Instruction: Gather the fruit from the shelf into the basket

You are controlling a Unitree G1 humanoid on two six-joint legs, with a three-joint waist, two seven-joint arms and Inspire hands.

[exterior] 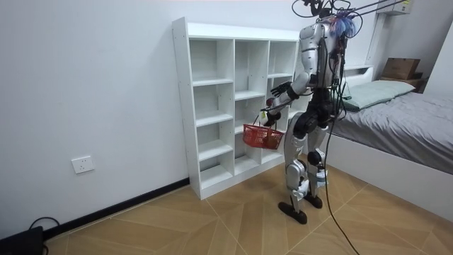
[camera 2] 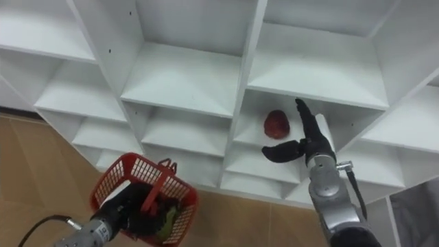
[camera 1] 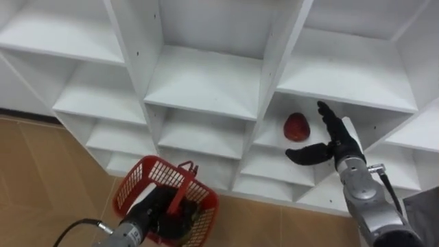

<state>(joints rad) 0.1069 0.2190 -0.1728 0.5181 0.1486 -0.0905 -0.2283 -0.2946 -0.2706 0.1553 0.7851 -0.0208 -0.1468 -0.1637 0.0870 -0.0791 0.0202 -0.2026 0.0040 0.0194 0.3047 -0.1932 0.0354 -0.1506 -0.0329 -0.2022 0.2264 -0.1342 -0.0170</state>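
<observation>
Robot is standing close in front of the white closet (exterior: 212, 92), facing it. Right hand (camera 1: 334, 143) is reaching into one compartment, fingers straight, thumb spread wide, gripping nothing. Red fruit (camera 1: 296, 127) is lying on that compartment's shelf at about 10 o'clock from the palm, near the fingertips but apart from them. Left hand (camera 1: 156, 209) is hanging low, at 7 o'clock from the fruit, clenched on the handle of the red basket (camera 1: 140, 180). Something dark is lying inside the basket, too unclear to name.

Step in hand, as I am judging it, is the grasp. To do it well, the hand should be travelling on toward 10 o'clock until the fruit sits between thumb and fingers, then closing from both sides. A fingertip nudge first is likely to send a round fruit rolling toward the back wall. The wrist needs to be clearing the shelf above.
</observation>
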